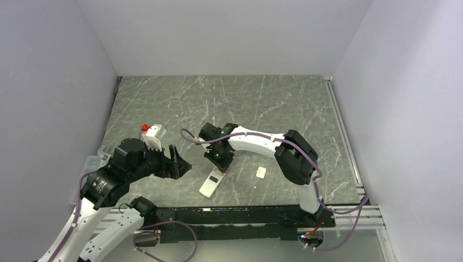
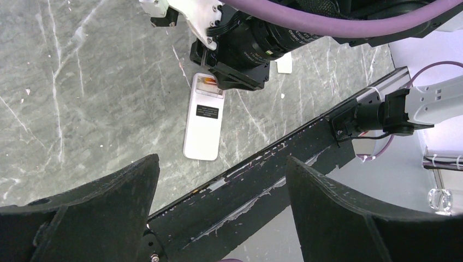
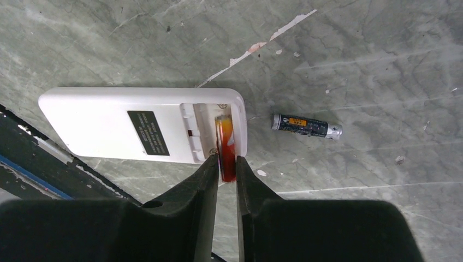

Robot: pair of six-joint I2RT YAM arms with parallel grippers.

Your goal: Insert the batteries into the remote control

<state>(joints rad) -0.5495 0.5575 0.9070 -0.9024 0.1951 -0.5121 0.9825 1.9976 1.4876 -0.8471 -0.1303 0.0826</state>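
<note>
Right gripper (image 3: 225, 161) pinches an orange battery (image 3: 225, 136) into the open remote (image 3: 125, 128) (not yet seated). A dark battery (image 3: 307, 126) lies beside it, and the left gripper (image 2: 221, 161) gapes empty.

so the right claw (image 1: 219, 168) points down with its tips on the far end of the remote (image 1: 210, 184), can't tell from up here if it's pinching anything. Remote lies white side up, slanting from the claw toward the near left. Small white square (image 1: 261, 172) lies on the table (image 1: 273, 103) near the claw's right. Left claw (image 1: 179, 164) hangs just to its left, fingers spread, nothing in them. Further left and back, a red-and-white bit (image 1: 150, 131)
</note>
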